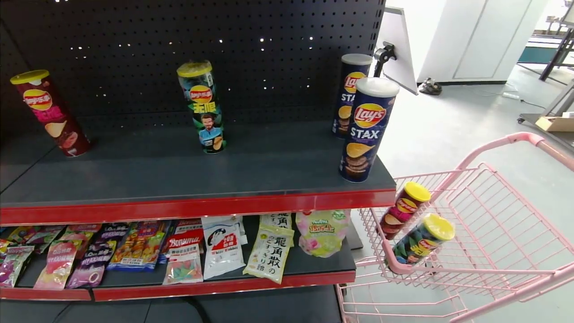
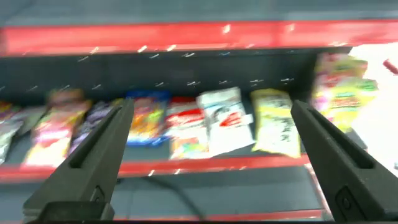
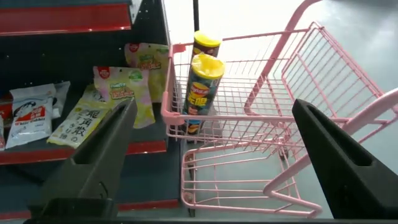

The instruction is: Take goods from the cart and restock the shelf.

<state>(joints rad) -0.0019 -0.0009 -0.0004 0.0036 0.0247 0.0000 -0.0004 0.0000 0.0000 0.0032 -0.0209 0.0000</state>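
A pink cart (image 1: 493, 251) stands right of the shelf and holds two chip cans: a maroon can (image 1: 401, 211) and a dark can with a yellow lid (image 1: 421, 244), both leaning on its front wall. The upper shelf (image 1: 179, 175) carries a maroon can (image 1: 49, 114), a green-and-blue can (image 1: 204, 107) and two blue cans (image 1: 367, 130). My right gripper (image 3: 214, 106) is open and empty, some way from the cart (image 3: 249, 149), facing its dark can (image 3: 202, 87) and the maroon one (image 3: 205, 43) behind. My left gripper (image 2: 211, 106) is open and empty, facing the lower shelf.
Snack bags (image 1: 224, 251) fill the lower shelf (image 1: 215, 287) and also show as snack bags (image 2: 217, 121) in the left wrist view. The upper shelf has wide bare stretches between its cans. Open grey floor (image 1: 448, 125) lies beyond the cart.
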